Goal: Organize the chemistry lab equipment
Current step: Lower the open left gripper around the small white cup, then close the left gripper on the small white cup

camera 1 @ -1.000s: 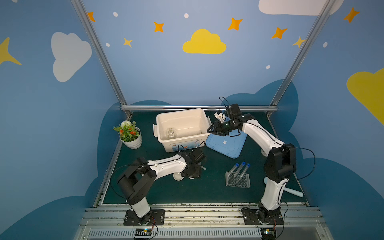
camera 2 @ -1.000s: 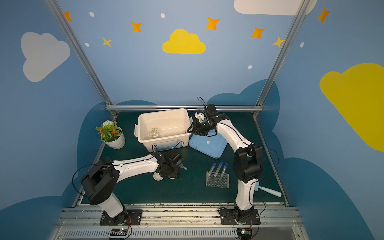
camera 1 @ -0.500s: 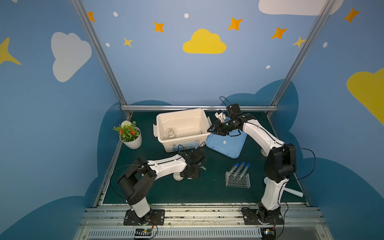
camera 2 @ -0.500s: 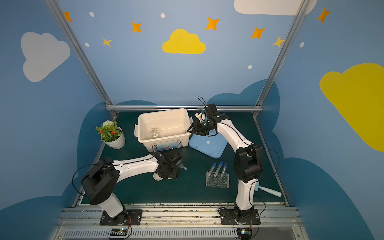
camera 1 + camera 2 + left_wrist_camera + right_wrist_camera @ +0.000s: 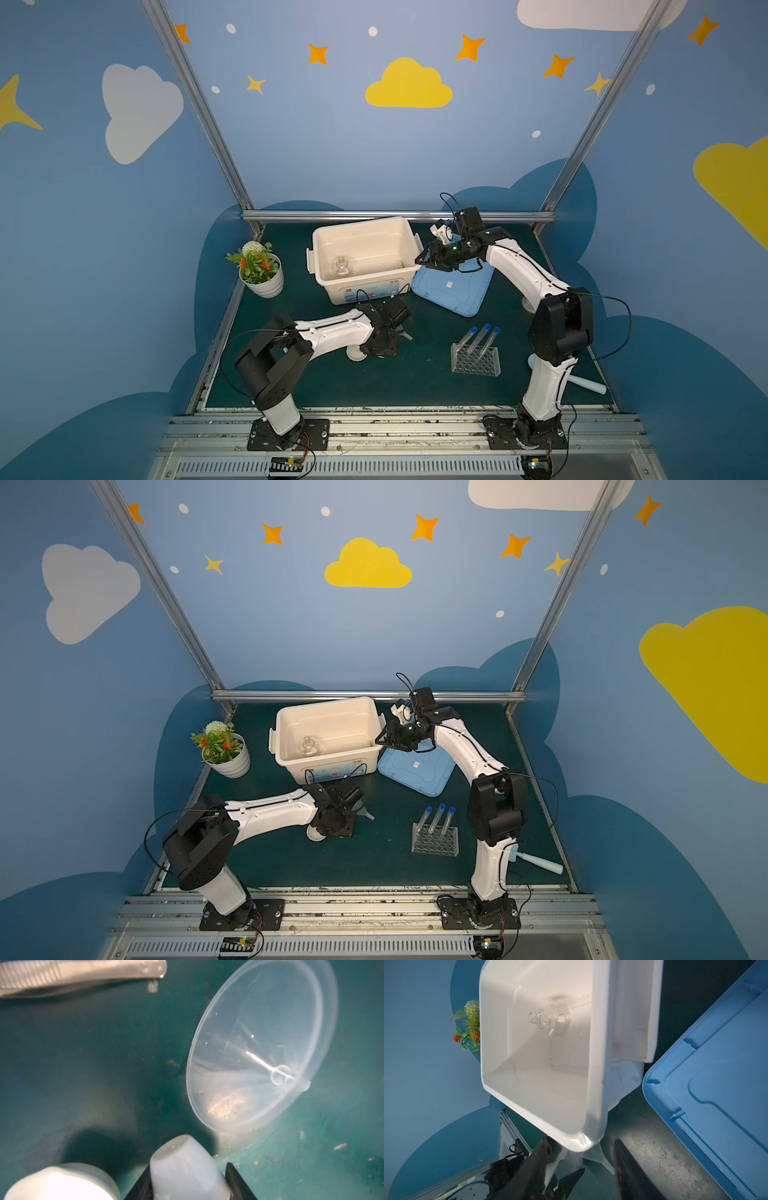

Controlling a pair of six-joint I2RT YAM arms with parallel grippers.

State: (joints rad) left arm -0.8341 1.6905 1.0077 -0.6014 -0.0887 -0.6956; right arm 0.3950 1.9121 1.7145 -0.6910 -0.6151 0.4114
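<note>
1. Near the front left of the surface (image 5: 332, 382), the left gripper (image 5: 188, 1164) is straddling a small white piece (image 5: 182, 1155), the pestle or the cup by its look; its jaws are sitting close on both sides, though whether they are gripping it cannot be told.
2. Just beside it, the white bowl (image 5: 62, 1182), the clear funnel (image 5: 259, 1053) and the metal tweezers (image 5: 72, 976) are lying loose; the pick-up step appears to be in hand.
3. Farther back, the right gripper (image 5: 420, 262) is hovering by the white bin (image 5: 361, 224), jaws apart and empty; the round glass flask (image 5: 341, 266) is sitting inside the bin.
4. The next move is likely calling for a firm pinch, a lift clear of the funnel, then a carry over the bin's rim; the test tubes (image 5: 482, 336) are leaning in the rack (image 5: 476, 361), well apart.
</note>
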